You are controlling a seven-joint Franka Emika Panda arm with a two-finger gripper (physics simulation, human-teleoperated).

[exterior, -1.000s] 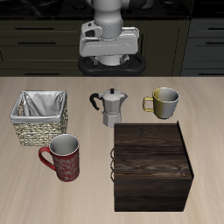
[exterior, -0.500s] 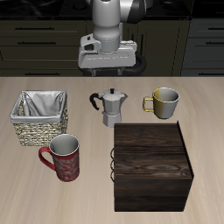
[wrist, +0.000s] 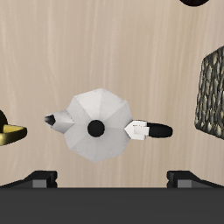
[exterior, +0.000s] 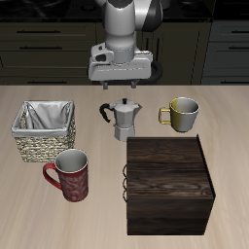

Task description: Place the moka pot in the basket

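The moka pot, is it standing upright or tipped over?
Upright. The moka pot stands on its base, knob on top; the wrist view looks straight down on its lid.

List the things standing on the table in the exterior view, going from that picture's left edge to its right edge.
basket → red mug → moka pot → dark wooden box → grey-and-yellow mug
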